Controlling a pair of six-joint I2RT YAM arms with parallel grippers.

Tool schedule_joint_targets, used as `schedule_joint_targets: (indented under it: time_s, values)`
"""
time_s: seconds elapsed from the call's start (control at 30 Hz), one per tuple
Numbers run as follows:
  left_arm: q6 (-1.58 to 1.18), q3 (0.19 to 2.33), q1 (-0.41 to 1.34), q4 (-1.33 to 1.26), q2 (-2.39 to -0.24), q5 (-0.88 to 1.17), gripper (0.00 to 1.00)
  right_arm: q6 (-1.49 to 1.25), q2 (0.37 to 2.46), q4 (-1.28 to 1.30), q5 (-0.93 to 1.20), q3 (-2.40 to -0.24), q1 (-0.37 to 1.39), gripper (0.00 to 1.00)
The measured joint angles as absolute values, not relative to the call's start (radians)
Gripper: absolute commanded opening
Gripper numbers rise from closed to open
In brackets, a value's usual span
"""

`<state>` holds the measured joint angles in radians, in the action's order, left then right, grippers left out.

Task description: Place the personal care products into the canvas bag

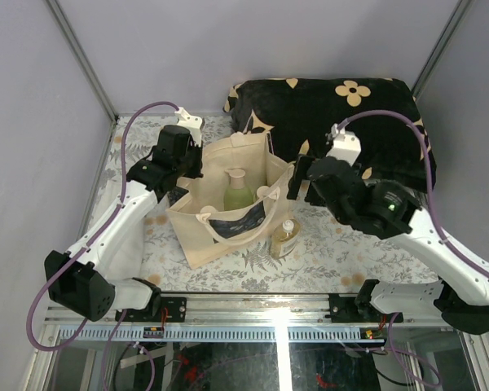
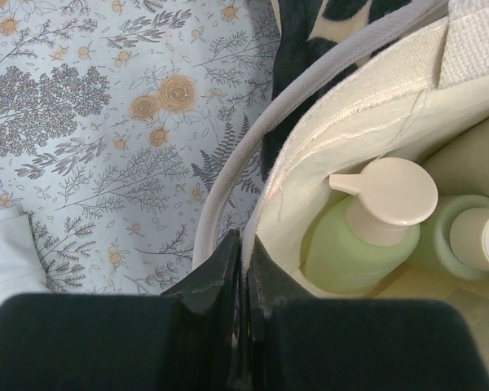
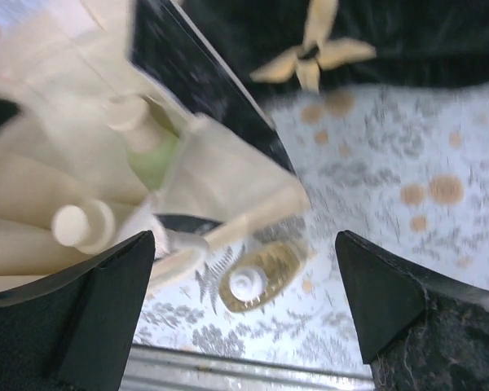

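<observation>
The beige canvas bag stands open in the middle of the table, its navy panel facing front. An olive-green bottle stands inside it, with other pale caps beside it. In the left wrist view two green bottles show inside the bag. My left gripper is shut on the bag's left rim. The clear amber-yellow bottle stands on the table by the bag's front right corner. My right gripper is open and empty above it; the bottle shows between its fingers.
A black cushion with cream flowers lies at the back right, close behind the bag. The floral tablecloth covers the table. A metal rail runs along the near edge. Grey walls enclose the sides.
</observation>
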<state>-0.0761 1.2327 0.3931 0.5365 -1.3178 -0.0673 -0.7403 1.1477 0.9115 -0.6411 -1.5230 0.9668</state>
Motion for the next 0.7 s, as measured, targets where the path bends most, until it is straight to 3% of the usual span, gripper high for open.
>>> schedule_joint_targets:
  time_s: [0.37,0.7]
  values:
    - [-0.067,1.233,0.393,0.536,-1.318,-0.059,0.00,-1.137,1.075,0.950,-0.554,-1.148,0.957,0.99]
    - [-0.060,1.232,0.393,0.534,-1.318,-0.052,0.00,-1.186,1.136,0.802,-0.479,-1.100,0.931,0.99]
